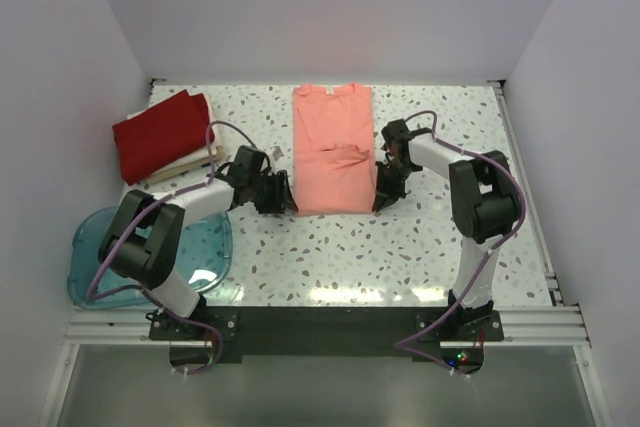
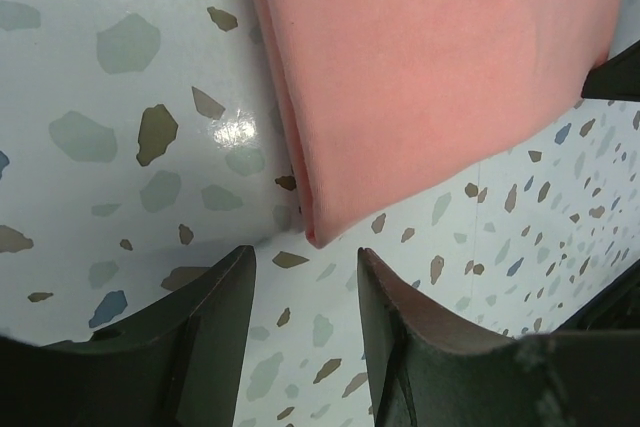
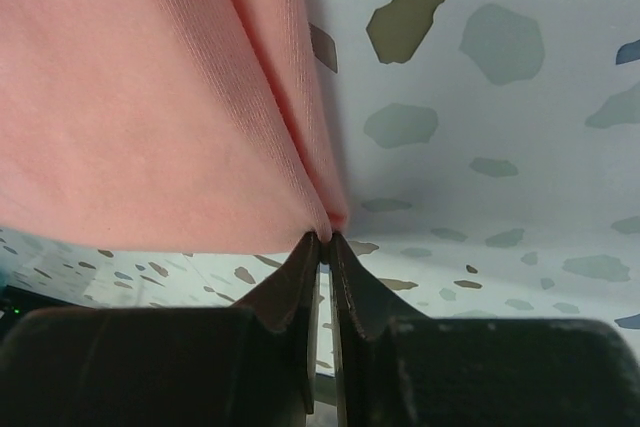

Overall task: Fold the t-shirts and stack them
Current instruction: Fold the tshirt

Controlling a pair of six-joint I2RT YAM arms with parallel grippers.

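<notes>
salmon-pink t-shirt (image 1: 333,147): soft fine-knit cloth, folded into a long flat rectangle, lying between the two pincers.
right pincer (image 3: 325,239): dark fingers pinched together on the shirt's near right corner.
left pincer (image 2: 305,254): fingers apart; the shirt's near left corner lies just ahead of the gap, ungripped.
deep red t-shirt (image 1: 162,132): folded, lying on the cream-white t-shirt (image 1: 190,163), well beyond the left pincer's outer side.
tub (image 1: 85,247): translucent blue plastic, rounded, under the left arm.
table (image 1: 250,107): glossy, speckled.
count: three shirts, one tub.
</notes>
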